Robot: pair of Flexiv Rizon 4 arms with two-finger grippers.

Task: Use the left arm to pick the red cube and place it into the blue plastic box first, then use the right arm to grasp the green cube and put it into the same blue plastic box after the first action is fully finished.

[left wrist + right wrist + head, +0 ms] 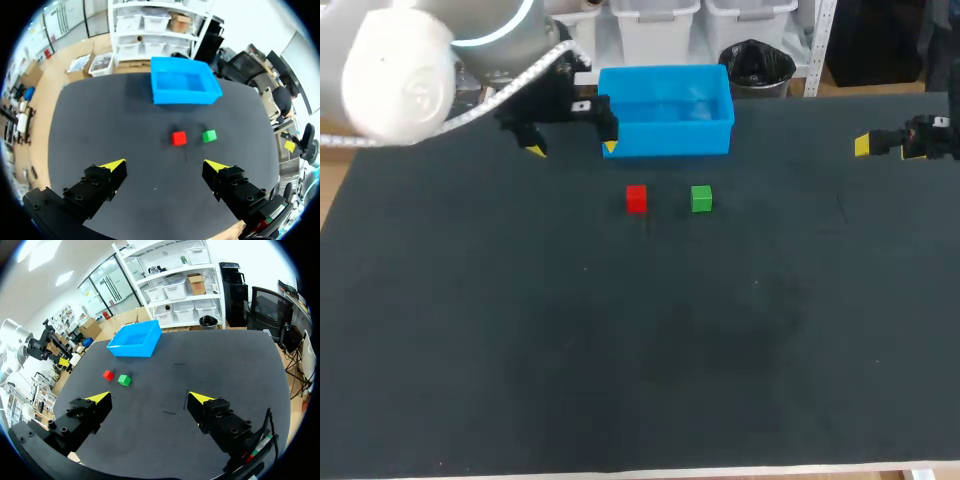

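The red cube (636, 198) and the green cube (701, 198) sit side by side on the dark table, just in front of the blue plastic box (667, 110). My left gripper (573, 149) hovers open at the box's left front corner, above and behind the red cube. In the left wrist view its fingers spread wide around empty air (167, 167), with the red cube (179, 138), green cube (209, 135) and box (184, 86) ahead. My right gripper (885, 146) hangs open at the table's far right; its view shows both cubes (108, 374) (124, 380) and the box (135, 340) far ahead.
The black table top (640, 340) stretches wide in front of the cubes, with nothing else on it. The blue box stands close to the table's back edge and looks empty inside.
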